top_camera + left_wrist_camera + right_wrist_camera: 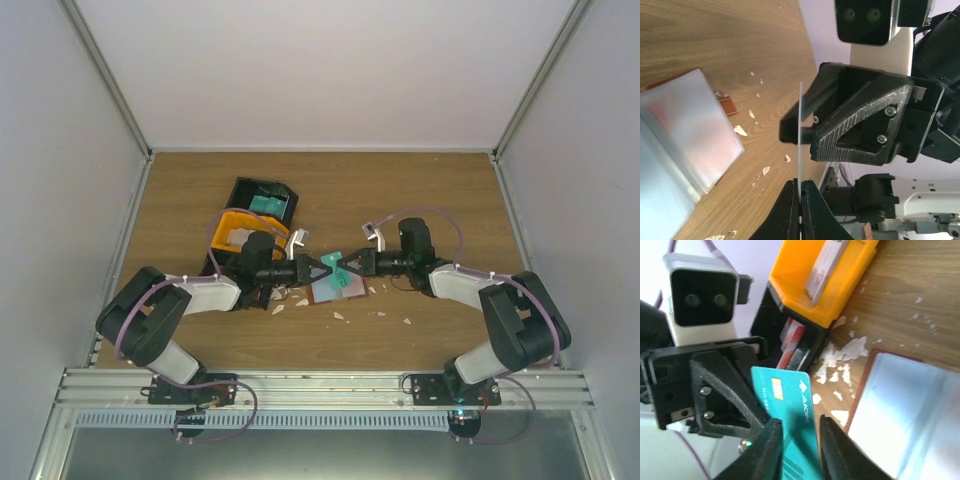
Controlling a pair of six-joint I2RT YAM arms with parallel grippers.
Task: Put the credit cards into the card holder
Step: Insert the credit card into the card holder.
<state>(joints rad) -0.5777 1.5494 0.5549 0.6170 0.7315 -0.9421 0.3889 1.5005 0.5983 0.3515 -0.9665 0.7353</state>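
Credit card, teal, is up off the table at mid-frame of the top view, btwn the two arms. Left end effector is pinched tight on one edge of it, seen edge-on. Right end effector has its fingers a narrow gap apart w/ the card's face showing btwn them; can't tell if it really grips. Card holder lies open on the table at lower right of the right wrist view, white scraps beside it.

Risks: if both arms hold and pull diff. ways, the card bends or springs free. If left lets go before right has it, it drops. Thin pinch = card may pivot. Holder is loose, so pushing a card in prob. shoves it along.
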